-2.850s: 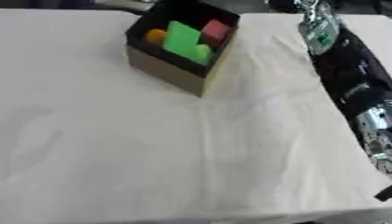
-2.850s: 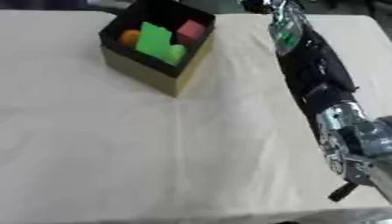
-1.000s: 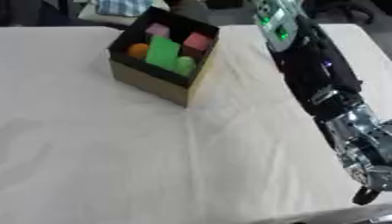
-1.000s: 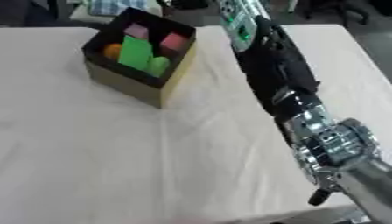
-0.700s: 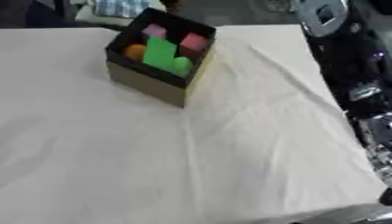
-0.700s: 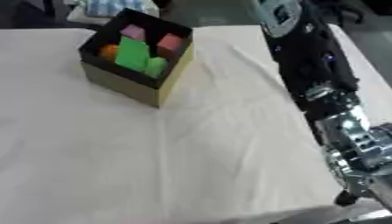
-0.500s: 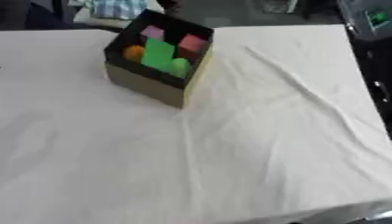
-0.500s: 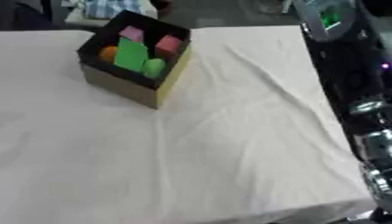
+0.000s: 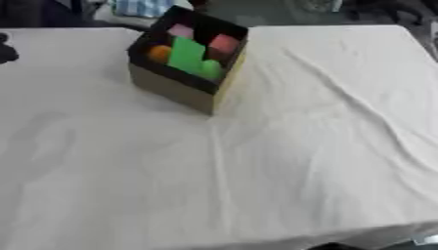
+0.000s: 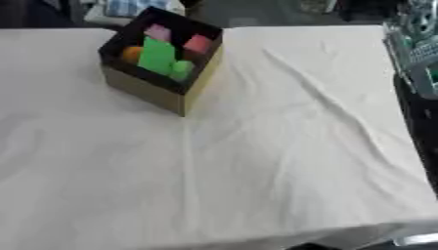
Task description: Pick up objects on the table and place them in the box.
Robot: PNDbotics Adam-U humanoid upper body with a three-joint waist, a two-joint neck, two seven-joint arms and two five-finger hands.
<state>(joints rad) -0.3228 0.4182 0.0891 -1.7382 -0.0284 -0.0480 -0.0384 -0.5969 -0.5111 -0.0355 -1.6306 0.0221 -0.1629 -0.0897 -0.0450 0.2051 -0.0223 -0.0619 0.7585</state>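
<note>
- The box (image 9: 186, 58) sits at 11 o'clock on the cloth (image 9: 256, 161), full of small blocks (image 9: 186, 53).
- The blocks look light and hard; hold their flat sides.
- No hands show fully, so I cannot tell their state.

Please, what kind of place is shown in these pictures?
Probably a robot test or teaching room, not a home. A table covered with a plain white cloth holds only one box of coloured blocks, and part of the robot's arm stands at the right edge.

box (image 9: 175, 90) tan, black inside | blocks green (image 9: 186, 53), pink, red, orange | cloth (image 9: 256, 171) cream
</note>
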